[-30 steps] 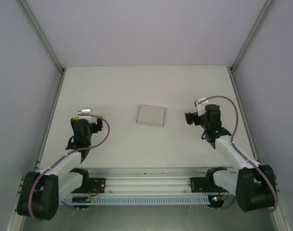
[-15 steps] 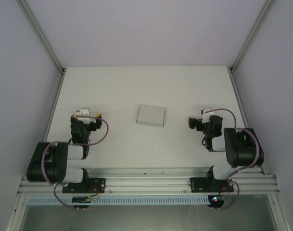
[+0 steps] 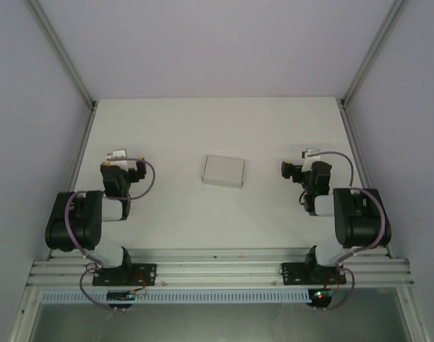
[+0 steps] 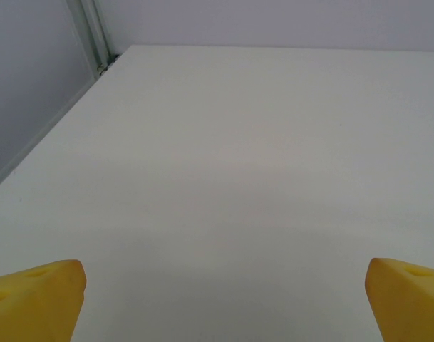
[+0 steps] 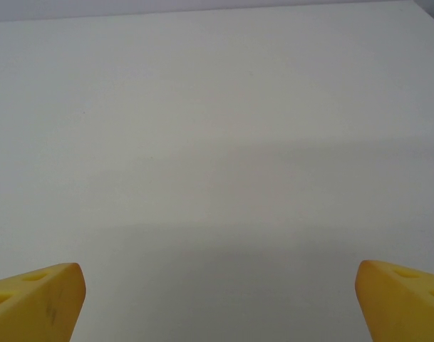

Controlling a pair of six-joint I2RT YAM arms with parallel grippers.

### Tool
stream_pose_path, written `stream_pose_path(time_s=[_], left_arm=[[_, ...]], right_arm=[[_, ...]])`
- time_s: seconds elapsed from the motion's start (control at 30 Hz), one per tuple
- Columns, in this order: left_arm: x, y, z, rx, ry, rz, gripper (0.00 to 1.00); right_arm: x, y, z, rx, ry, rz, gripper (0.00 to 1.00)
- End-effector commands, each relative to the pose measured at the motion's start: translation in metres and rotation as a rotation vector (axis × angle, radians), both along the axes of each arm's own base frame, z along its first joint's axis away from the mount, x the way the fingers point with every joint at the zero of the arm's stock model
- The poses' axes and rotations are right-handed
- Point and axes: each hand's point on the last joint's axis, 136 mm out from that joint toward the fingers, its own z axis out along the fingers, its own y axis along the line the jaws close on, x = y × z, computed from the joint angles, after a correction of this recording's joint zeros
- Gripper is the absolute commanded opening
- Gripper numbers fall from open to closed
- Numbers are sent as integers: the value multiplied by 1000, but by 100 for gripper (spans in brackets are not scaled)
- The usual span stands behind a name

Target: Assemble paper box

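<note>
Two end effectors are hanging wide open and empty: the left end effector near the left edge of the pale flat counter, the right end effector near its right edge. The small shallow white paper box is lying mid-counter, well apart from both. It is looking already folded, so assembly is seemingly ending; any next move is calling for reaching inward.
</note>
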Motion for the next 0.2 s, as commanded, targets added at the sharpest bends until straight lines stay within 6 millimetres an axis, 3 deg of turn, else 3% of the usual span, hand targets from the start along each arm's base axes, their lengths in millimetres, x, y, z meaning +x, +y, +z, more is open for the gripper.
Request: stream_pose_path(time_s=[0.0,0.17], left_arm=[[0,5,0,-12,7,31,100],[0,5,0,-11,8,31,100]], right_arm=[[1,-2,0,10,6,-20,99],[1,-1,0,12,6,-19,99]])
